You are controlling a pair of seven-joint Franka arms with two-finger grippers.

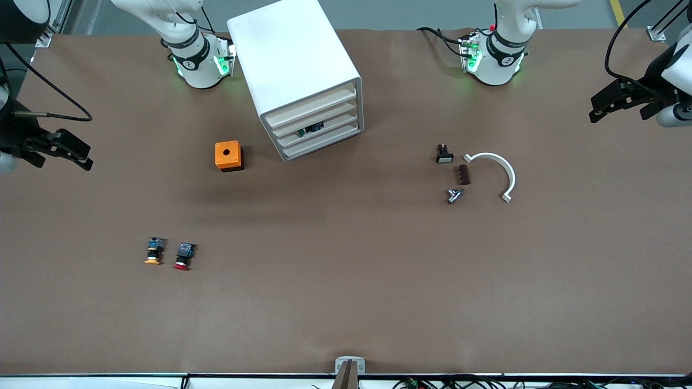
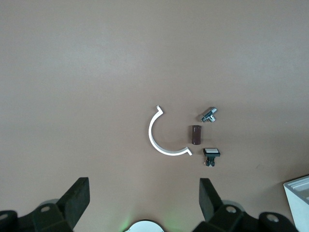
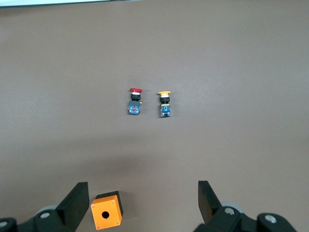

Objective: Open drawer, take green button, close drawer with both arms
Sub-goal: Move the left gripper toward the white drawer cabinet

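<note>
The brown desk (image 1: pixel 346 281) is carrying a cabinet (image 1: pixel 294 70), its drawer (image 1: pixel 319 131) shut; both arms are waiting, left end effector (image 1: pixel 611 105) and right end effector (image 1: pixel 67 151) spread wide, grasping nothing.

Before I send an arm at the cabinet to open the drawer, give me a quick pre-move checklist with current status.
1. Left gripper open and holding nothing, waiting at its end of the table: ok.
2. Right gripper open and holding nothing, waiting at its end: ok.
3. All drawers of the cabinet pushed in, the drawer not yet opened: ok.
4. The button inside that drawer: something dark shows through the front, but a green cap cannot be made out: cannot tell.
5. Table in front of the drawers free for pull-out; orange box sits beside the cabinet, apart from it: ok.
</note>
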